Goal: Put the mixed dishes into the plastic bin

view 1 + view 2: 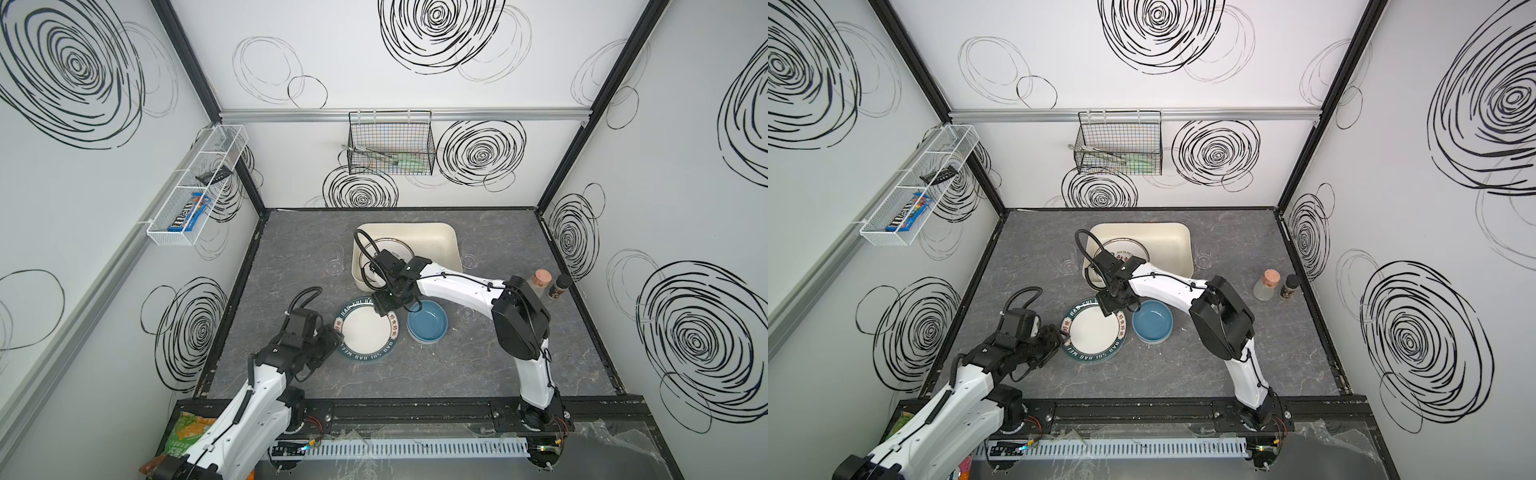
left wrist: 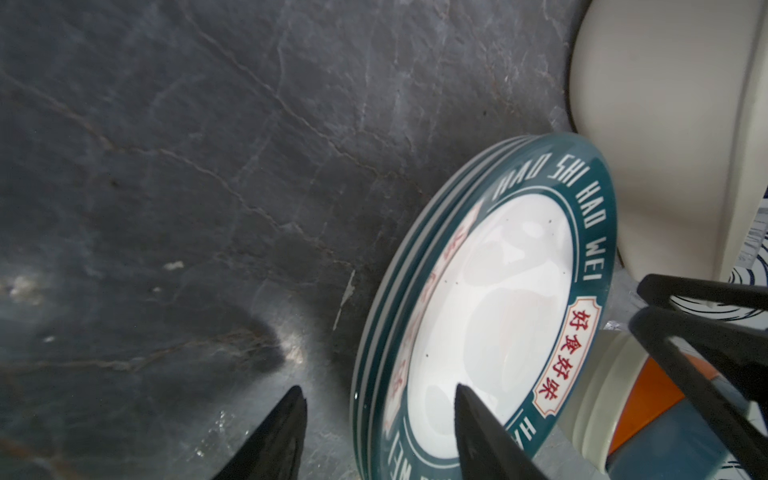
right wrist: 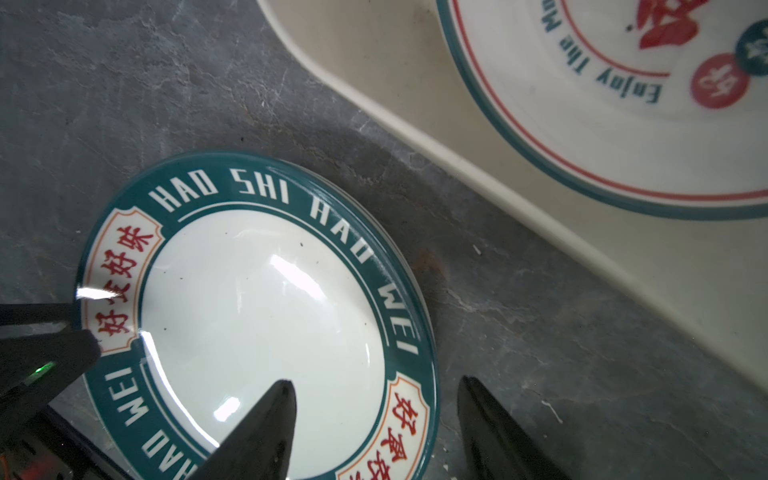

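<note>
Top views look down over the whole table (image 1: 457,374); both wrist views closely share the green-rimmed plate (image 3: 257,311)

Green-rimmed plate (image 1: 368,328): white well, dark teal-green rim with white block lettering, cream panels edged in orange carrying red characters. Second plate (image 3: 623,124): white, teal edge line, thin red ring, teal lettering, red and teal roundels. Plastic bin (image 1: 432,232): plain cream-white. Bowl (image 1: 428,322): solid mid-blue. Tabletop (image 1: 415,374): dark grey, marbled with pale veins. Walls (image 1: 332,62): white with black scribbled spirals. Wire basket (image 1: 390,141): black. Mesh rack (image 1: 195,187): white.
</note>
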`<action>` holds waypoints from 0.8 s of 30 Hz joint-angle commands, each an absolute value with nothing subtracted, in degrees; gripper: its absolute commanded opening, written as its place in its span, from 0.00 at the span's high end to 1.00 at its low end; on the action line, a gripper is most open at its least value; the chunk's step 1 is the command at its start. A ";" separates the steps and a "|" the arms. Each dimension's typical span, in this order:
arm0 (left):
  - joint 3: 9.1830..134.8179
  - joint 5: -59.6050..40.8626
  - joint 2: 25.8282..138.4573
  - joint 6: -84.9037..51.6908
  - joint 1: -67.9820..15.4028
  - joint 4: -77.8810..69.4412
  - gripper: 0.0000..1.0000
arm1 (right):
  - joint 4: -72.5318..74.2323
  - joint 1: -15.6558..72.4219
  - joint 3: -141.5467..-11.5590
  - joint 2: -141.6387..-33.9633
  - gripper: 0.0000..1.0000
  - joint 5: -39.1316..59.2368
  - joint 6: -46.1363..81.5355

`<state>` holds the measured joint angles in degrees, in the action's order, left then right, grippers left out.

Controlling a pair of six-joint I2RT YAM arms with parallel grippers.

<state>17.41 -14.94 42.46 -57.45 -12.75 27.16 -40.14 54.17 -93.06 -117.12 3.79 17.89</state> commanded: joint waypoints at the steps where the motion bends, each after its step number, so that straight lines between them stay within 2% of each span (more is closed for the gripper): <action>1: 16.90 -15.12 42.69 -57.71 -13.09 25.40 0.40 | -42.60 54.47 -95.13 -118.53 0.33 3.67 17.21; 24: 16.61 -15.21 42.93 -57.84 -13.10 24.85 0.41 | -42.33 54.33 -96.43 -121.20 0.33 5.18 16.76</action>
<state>17.23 -15.20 42.85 -57.60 -12.75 26.63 -40.82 54.17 -95.02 -120.53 4.58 17.45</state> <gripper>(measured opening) 0.589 0.674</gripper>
